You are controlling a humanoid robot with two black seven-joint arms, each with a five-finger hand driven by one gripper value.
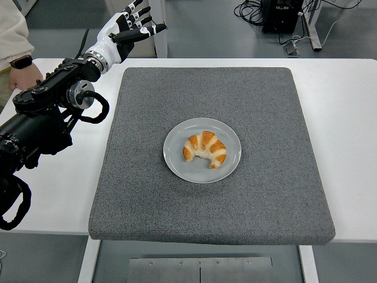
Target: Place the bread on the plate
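Clearly, the bread (204, 150), a golden croissant with pale bands, is seen lying on the plate (177, 161), curved with its open side towards the near edge of the table. The light grey plate is set near the middle of a dark grey mat (265, 194), and the mat is spread over most of the white table (347, 106). The left arm (44, 121) is stretched in from the left edge over the bare table beside the mat, well apart from the plate. The left hand (131, 26) is held up beyond the far left corner of the mat, its white and black fingers (154, 27) spread apart and extended, and nothing is grasped in it. At the top left a person's hand (23, 75) with a watch on the wrist and a pale sleeve (10, 29) are seen just beside the table's far left edge.
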